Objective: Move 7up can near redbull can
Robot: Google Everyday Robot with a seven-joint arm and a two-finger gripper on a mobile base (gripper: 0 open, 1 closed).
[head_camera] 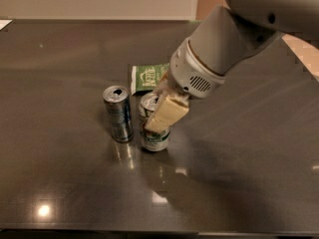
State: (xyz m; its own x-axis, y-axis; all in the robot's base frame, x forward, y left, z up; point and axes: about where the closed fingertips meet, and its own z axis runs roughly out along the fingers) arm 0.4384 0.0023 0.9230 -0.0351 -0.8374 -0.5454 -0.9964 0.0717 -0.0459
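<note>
The 7up can [152, 139], silver with green and white markings, stands upright on the dark table [60, 59] just right of the redbull can [117, 114], with a narrow gap between them. The redbull can is slim, blue and silver, upright, with an open top. My gripper [155, 114] comes down from the upper right and is opening around the 7up can; its cream-coloured finger [167, 114] lies across the can's front and upper part, hiding part of it.
A green snack packet [147, 77] lies flat just behind the two cans, partly under my arm. My large grey-white arm [224, 49] fills the upper right. The table's front edge runs along the bottom of the view.
</note>
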